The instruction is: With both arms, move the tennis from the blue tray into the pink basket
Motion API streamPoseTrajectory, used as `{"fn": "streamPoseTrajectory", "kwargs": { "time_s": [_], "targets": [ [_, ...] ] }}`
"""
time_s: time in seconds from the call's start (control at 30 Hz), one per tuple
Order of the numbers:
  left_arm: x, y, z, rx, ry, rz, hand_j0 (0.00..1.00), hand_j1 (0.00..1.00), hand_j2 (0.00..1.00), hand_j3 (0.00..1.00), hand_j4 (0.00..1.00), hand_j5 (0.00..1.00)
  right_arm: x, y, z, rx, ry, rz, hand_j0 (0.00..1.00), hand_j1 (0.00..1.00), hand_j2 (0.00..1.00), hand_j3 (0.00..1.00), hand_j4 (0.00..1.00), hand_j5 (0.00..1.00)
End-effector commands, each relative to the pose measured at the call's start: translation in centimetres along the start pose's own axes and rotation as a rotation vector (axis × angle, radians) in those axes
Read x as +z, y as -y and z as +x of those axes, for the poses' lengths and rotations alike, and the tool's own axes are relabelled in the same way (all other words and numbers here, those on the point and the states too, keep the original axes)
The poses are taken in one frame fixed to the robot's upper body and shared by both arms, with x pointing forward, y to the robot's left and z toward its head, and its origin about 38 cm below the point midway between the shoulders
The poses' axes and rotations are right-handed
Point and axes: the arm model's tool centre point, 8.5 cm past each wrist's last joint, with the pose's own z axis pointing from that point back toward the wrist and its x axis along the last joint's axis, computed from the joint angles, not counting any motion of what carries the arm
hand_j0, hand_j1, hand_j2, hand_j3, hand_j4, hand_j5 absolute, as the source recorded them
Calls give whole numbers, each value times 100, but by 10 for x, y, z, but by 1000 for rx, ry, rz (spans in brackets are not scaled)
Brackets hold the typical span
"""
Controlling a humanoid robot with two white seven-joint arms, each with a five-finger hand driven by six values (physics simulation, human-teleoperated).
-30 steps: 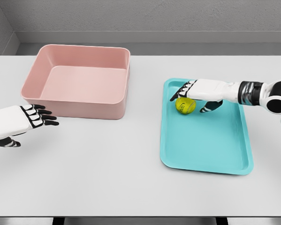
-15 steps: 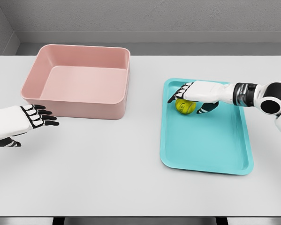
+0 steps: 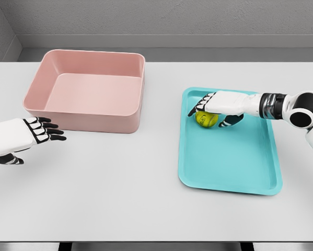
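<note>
Felt-covered and light, the tennis ball (image 3: 206, 119) sits at the blue tray's (image 3: 234, 167) 11 o'clock corner and rolls easily. The right hand (image 3: 217, 104) cups over it, fingers draped loosely rather than clamped; a grip across its widest part suits best. The left hand (image 3: 20, 137) waits with relaxed fingers at 7 o'clock of the pink basket (image 3: 88, 89).

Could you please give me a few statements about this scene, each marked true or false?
1. The tennis ball lies in the blue tray. True.
2. The right hand is over the ball at the tray's far end. True.
3. The pink basket already holds the ball. False: the basket has nothing in it.
4. The left hand grips the basket's rim. False: it hovers in front of the basket's near left corner, holding nothing, fingers extended.
5. The tray sits to the left of the basket. False: it sits to the right.
</note>
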Motion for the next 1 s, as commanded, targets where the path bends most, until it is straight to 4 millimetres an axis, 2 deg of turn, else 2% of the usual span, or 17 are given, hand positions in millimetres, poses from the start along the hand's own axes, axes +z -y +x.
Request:
{"fn": "streamPoseTrajectory", "kwargs": {
  "time_s": [0.0,0.3,0.47,0.57,0.77,0.97],
  "targets": [
    [0,1,0,7,1,0,100,100,100,100,100,100,0,0,0,-6,0,-2,85,85,85,85,85,85],
    [0,1,0,2,0,-4,100,100,100,100,100,100,-7,-4,3,-9,13,8,80,80,80,80,80,80],
    [0,1,0,2,0,-3,100,100,100,100,100,100,-5,-8,-2,-23,-2,17,79,79,79,79,79,79],
    [0,1,0,2,0,-3,100,100,100,100,100,100,-5,-8,-2,-19,-4,19,72,72,72,72,72,72],
    [0,1,1,2,1,-4,100,100,100,100,100,100,-5,-9,-2,-22,-4,21,68,68,68,68,68,68],
    [0,2,0,3,0,-4,100,100,100,100,100,100,-5,-9,-2,-21,-4,20,58,58,58,58,58,58]
  ]
}}
